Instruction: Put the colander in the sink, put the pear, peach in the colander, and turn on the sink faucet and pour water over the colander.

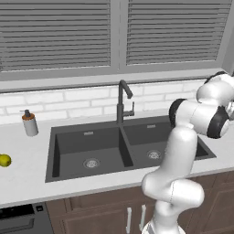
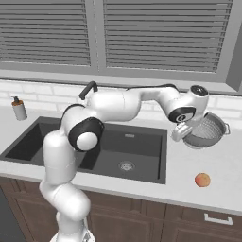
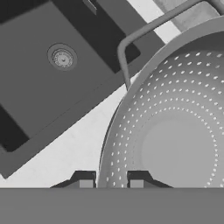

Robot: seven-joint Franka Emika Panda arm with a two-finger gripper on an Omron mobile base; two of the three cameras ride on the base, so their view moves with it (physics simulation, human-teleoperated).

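Observation:
The colander [image 2: 208, 130] stands on the counter right of the sink [image 2: 56, 142]. My gripper [image 2: 183, 135] is at its left rim. In the hand view the gripper [image 3: 110, 183] is open at the colander [image 3: 175, 144], whose rim runs between the two fingertips. The peach [image 2: 202, 179] lies on the counter in front of the colander. Far to the left, the pear [image 1: 4, 160] rests on the counter beside the sink [image 1: 68, 151]. The sink faucet [image 1: 122, 103] rises behind the divider between the basins, and no water shows.
A soap pump bottle [image 1: 29, 123] stands on the counter at the back left of the sink. A window with shut blinds [image 1: 59, 32] runs behind the counter. The sink's edge lies close beside the colander's wire handle [image 3: 131, 43].

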